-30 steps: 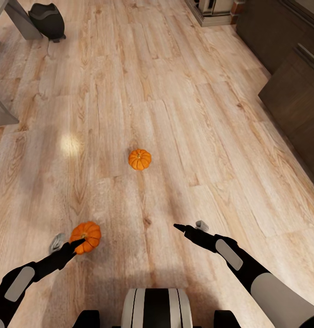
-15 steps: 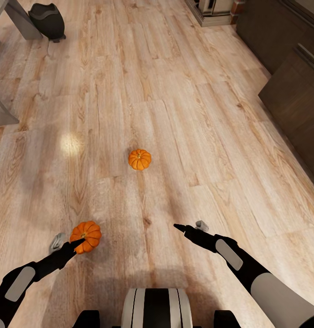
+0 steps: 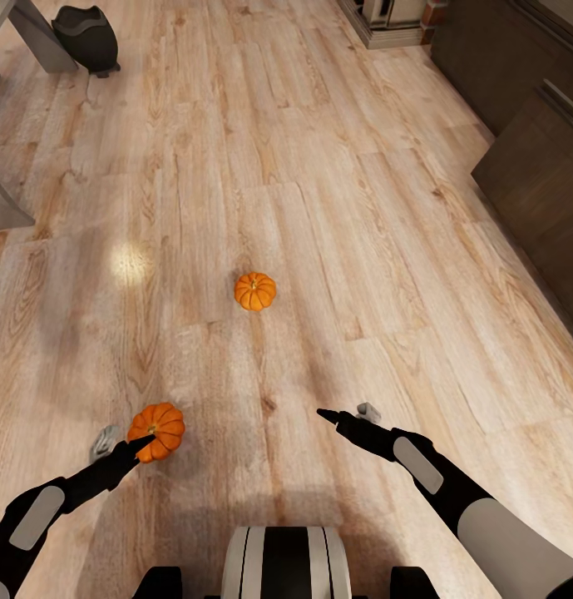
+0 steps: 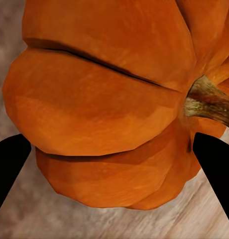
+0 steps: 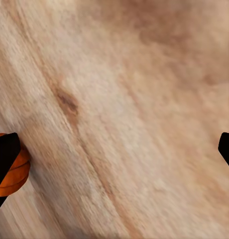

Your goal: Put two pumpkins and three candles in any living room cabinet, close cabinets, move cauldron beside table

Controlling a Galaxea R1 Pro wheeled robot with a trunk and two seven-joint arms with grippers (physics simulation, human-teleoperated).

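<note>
On the wood floor (image 3: 336,208), the left gripper (image 3: 126,445) hugs a pumpkin (image 3: 157,431), hard and bumpy; the right gripper (image 3: 346,412) is wide open.

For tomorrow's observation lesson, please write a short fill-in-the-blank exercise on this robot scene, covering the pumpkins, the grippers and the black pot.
1. The number of orange pumpkins in the head view is ____.
2. The pumpkin by the left gripper sits between that gripper's two ____ fingertips.
3. The right gripper hangs open above the wooden ____.
4. The cauldron stands on the floor beside a grey table ____.

Missing words: two; black; floor; leg
</note>
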